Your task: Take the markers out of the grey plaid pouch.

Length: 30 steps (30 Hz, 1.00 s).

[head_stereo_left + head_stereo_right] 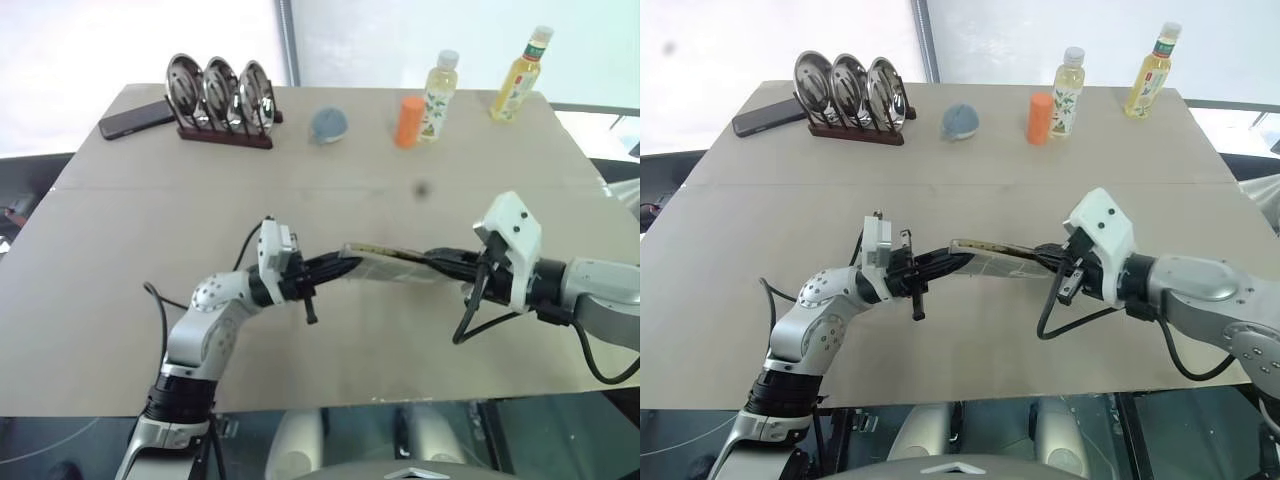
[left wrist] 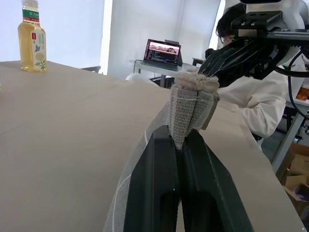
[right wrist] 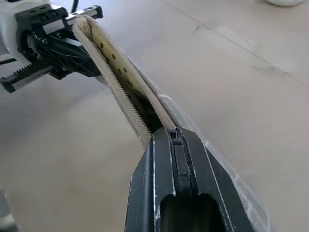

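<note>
1. Centrally, the grey plaid pouch (image 1: 388,265) is held stretched above the worktop (image 1: 330,195) between the two grippers, lifted clear of the surface.
2. One end of the pouch is clamped by the closed jaws of the left gripper (image 1: 345,264); the woven, gridded fabric is seen bunched between the black fingers (image 2: 159,193) in the left wrist view.
3. The other end is pinched by the shut jaws of the right gripper (image 1: 432,259), at the zipper edge.
4. The zipper is seen parted in the right wrist view: pale toothed tape runs along both lips, with a yellowish dotted lining and a dark gap between them. What lies inside cannot be told; no marker is made out.
5. At the far edge of the worktop, a wooden rack with three round steel lids (image 1: 222,95), a dark phone (image 1: 136,121), a small grey-blue rounded object (image 1: 329,125), an orange cylindrical bottle (image 1: 408,122) and two bottles of yellowish liquid (image 1: 440,97) (image 1: 520,90) are set, well apart from the pouch.
6. A person in a white coat (image 2: 256,99) and an open laptop (image 2: 163,50) are seen beyond the worktop.
</note>
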### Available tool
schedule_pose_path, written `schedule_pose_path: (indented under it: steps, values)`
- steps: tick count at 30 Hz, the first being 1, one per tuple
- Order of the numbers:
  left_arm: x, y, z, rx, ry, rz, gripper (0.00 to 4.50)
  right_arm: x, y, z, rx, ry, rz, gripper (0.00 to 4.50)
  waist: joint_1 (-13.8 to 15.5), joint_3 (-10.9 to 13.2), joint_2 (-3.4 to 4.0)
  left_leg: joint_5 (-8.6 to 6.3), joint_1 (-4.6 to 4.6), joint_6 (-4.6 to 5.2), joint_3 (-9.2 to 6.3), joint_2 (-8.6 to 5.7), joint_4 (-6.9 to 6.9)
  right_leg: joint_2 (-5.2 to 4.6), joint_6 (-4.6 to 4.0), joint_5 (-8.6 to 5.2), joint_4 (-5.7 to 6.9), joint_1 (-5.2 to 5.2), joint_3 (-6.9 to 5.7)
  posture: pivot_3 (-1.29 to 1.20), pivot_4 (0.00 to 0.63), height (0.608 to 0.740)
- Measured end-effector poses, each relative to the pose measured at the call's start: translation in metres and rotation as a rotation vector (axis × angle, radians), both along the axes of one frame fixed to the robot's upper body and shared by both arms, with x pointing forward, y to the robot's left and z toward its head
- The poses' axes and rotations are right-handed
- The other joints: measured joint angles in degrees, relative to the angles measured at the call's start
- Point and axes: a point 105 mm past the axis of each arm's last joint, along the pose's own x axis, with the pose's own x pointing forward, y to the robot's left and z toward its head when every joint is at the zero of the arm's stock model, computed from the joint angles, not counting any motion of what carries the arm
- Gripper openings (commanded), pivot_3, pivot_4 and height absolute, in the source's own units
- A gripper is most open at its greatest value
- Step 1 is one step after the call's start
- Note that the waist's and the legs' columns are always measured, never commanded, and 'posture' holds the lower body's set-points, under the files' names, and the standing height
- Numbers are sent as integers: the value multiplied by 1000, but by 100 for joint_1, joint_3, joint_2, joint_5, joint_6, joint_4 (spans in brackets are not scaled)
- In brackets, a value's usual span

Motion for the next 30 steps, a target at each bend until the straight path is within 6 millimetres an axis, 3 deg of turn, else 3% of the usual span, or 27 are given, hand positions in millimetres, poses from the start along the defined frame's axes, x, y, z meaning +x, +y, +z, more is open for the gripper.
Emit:
schedule_pose_path:
  steps: [10,19,22,25,27,30]
  values:
    - [0,0,-1,1,4,8,0,1,2,-11,-11,36,3,22,-2,0,0,0,1,0,0,0,-2,0,0,0,0,-1,-1,0,150,740]
    - [-6,4,-8,16,10,-9,0,27,0,-20,86,94,-85,22,-7,0,1,0,2,0,1,0,-2,1,0,0,0,-1,0,0,150,740]
    - [-8,3,-10,-6,56,-27,0,35,1,-32,-53,48,-100,22,-7,3,7,0,1,0,1,0,-2,0,0,0,2,-3,-1,0,150,740]
    - [-14,3,-13,-95,236,-94,0,17,-7,-39,-264,24,-1,22,12,17,27,0,-10,0,0,-3,-5,-6,1,-1,-5,-10,-2,0,150,740]
    - [-18,6,-13,-145,366,-151,0,1,-10,-28,-346,-13,84,22,-7,17,25,-1,-7,0,0,0,-10,-2,3,-3,-7,-11,-3,0,150,740]
    - [-21,10,-17,-143,406,-179,0,-9,-12,-20,-424,-61,141,22,-26,15,24,-1,3,0,1,2,-14,1,5,-4,-4,-11,-3,0,150,740]
